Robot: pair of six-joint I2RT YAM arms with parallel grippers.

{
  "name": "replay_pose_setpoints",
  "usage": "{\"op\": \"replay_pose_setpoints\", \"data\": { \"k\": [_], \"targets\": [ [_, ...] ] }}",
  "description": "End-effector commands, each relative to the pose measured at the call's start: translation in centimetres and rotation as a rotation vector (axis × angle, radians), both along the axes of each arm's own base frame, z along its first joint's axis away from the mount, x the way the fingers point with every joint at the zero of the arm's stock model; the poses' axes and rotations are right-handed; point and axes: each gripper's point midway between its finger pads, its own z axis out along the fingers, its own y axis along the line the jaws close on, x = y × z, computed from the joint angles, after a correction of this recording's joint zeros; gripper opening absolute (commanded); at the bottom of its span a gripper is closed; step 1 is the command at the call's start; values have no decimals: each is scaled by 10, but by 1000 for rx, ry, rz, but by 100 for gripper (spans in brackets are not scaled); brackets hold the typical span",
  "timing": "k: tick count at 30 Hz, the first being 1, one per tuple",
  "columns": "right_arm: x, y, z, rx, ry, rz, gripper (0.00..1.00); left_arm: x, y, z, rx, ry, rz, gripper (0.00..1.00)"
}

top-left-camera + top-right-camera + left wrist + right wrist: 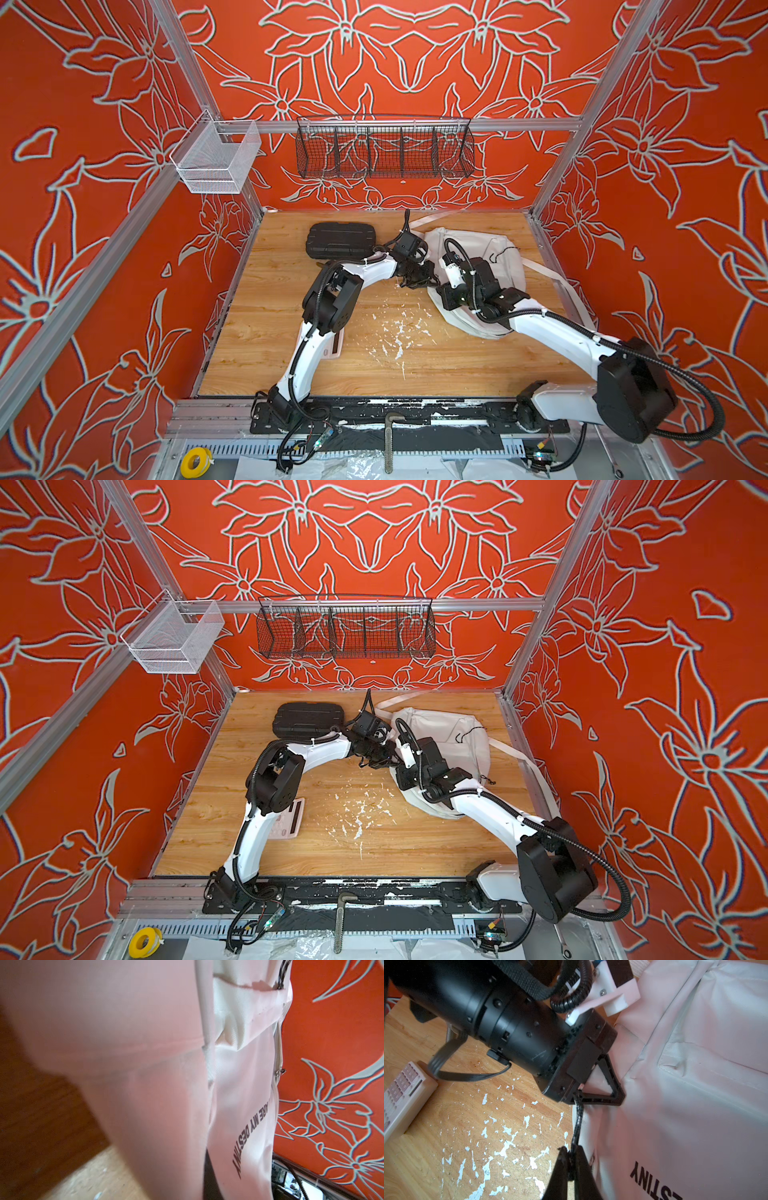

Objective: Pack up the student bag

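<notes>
Left arm: it rose from the near-left base, elbow bent high, forearm running across to the middle of the wooden table [374, 374], wrist aimed at the bag's left edge.
Left gripper [612, 1095]: jaws together against the bag's edge. I couldn't tell whether cloth or cord sat between them.
Right arm: it stretched from the near-right base out over the bag, wrist folded back toward the middle.
Right gripper [571, 1159]: fingers pinched tight on the black cord zipper pull [578, 1124], which ran straight up to the left gripper.
Student bag [486, 249]: it lay flat on the far right part of the table, with a white strap trailing toward the right wall.
Black hard case [340, 241]: it sat at the far side, left of the bag, behind the left wrist.
Hard to see: the right arm covered the bag's near half in both top views. The right gripper's body was cut off in its own wrist view. The left wrist view was mostly blurred cloth, with only "ARE MY DESTINY" readable. The calculator [291, 820] was half under the left arm.
</notes>
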Motion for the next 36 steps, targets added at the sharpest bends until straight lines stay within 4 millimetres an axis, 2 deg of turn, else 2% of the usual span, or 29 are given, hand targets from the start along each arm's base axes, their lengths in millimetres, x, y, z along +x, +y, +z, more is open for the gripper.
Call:
{"op": "replay_pose_setpoints", "data": {
  "k": [1, 6, 10, 14, 17, 20, 23, 27, 29, 32, 34, 36],
  "targets": [
    [-8, 4, 17, 11, -43, 49, 0, 12, 8, 10, -30, 27, 18, 0],
    [-28, -19, 18, -41, -52, 17, 0, 24, 43, 19, -88, 70, 88, 0],
    [-41, -35, 8, -74, -23, -20, 0, 26, 67, 27, -106, 76, 126, 0],
    [-47, -46, -2, -99, 9, -68, 0, 27, 82, 37, -122, 68, 145, 0],
    [-49, -55, 2, -117, 19, -101, 0, 29, 100, 40, -97, 59, 169, 0],
    [-51, -55, 16, -93, -4, -99, 0, 37, 120, 43, -91, 53, 204, 0],
    [-53, -55, 25, -85, -15, -86, 0, 46, 131, 50, -88, 34, 216, 0],
    [-60, -57, 20, -116, 39, -77, 0, 50, 136, 54, -53, 20, 190, 0],
    [-61, -66, 17, -150, 52, -110, 0, 51, 139, 53, -51, 21, 191, 0],
    [-60, -72, 26, -139, 9, -149, 0, 54, 154, 48, -25, 28, 210, 0],
    [-59, -70, 35, -108, -18, -146, 0, 55, 164, 46, -22, 42, 225, 0],
    [-57, -56, 46, -47, -38, -99, 0, 53, 161, 51, -43, 36, 209, 0]
  ]
}}
